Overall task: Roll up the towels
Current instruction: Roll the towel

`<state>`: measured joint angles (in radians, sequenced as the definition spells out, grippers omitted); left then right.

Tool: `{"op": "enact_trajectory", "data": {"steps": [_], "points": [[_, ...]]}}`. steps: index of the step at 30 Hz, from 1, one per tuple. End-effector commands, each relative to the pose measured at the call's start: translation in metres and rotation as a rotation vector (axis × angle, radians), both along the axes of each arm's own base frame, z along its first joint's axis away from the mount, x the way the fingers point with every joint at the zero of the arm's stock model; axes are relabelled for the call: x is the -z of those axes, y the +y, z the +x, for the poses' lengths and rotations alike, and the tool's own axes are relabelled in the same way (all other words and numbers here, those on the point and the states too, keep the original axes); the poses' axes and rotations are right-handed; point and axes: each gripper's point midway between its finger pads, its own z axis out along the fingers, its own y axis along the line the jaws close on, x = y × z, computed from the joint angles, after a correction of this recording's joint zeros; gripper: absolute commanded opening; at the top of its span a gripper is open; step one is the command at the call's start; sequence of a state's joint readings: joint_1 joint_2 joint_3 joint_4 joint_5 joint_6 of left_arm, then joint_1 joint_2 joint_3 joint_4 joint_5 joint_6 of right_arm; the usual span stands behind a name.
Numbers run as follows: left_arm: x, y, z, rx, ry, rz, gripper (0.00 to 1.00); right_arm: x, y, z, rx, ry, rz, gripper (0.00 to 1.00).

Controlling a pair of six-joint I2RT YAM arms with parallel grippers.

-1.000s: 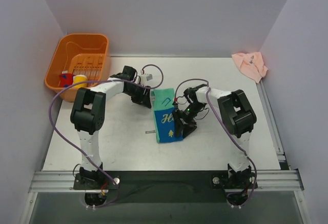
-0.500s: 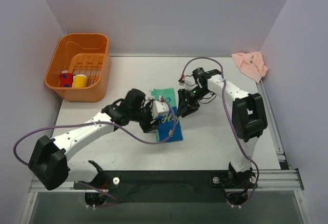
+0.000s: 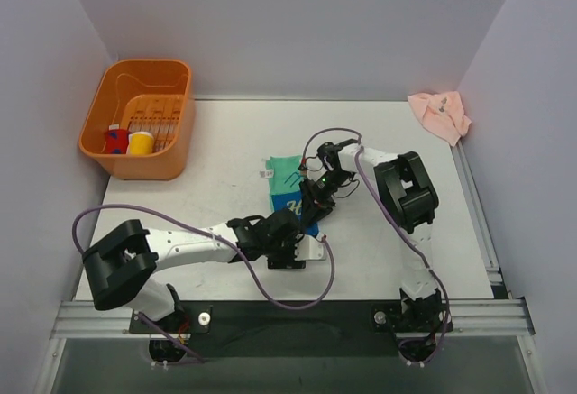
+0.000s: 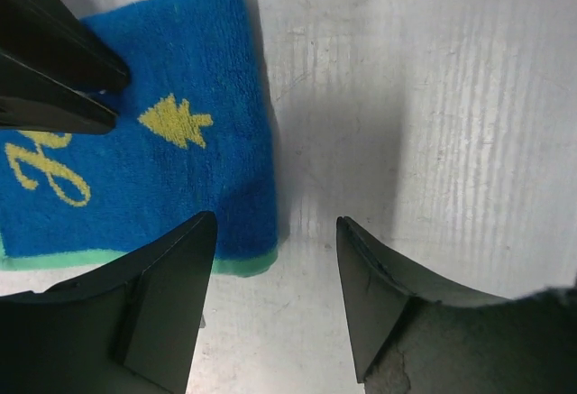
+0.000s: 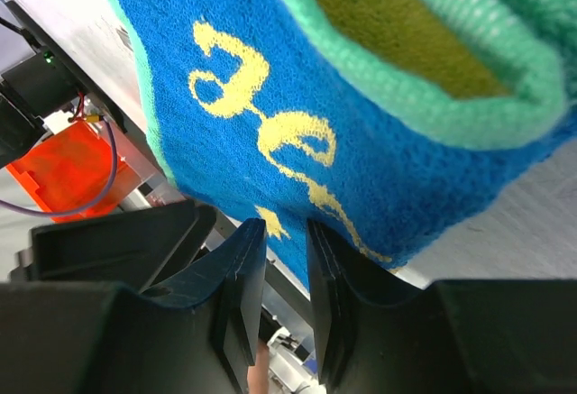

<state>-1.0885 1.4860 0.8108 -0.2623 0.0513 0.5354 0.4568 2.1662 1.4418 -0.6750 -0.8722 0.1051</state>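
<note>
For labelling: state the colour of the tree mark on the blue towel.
Printed tree mark: yellow; best in left wrist view.

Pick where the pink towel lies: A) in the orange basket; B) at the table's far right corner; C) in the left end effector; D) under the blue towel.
B: the pink towel lies crumpled at the far right corner of the table.
</note>
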Motion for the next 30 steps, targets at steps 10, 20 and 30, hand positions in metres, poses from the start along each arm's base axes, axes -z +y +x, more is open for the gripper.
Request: {"op": "enact_trajectory", "data": {"steps": [10,20,30], "points": [[0.036,0.008,0.014,-0.023,-0.065,0.085,0.37,0.007,-0.011,-0.008,-0.003,0.017,-0.041,0.25],[-0.012,0.001,-0.053,0.093,0.253,-0.04,0.0,-0.057,-0.012,0.018,-0.001,-0.191,0.045,0.27],[-0.044,0.002,-0.045,-0.028,0.503,-0.165,0.0,-0.04,-0.003,0.035,-0.034,-0.215,0.018,0.28]]}}
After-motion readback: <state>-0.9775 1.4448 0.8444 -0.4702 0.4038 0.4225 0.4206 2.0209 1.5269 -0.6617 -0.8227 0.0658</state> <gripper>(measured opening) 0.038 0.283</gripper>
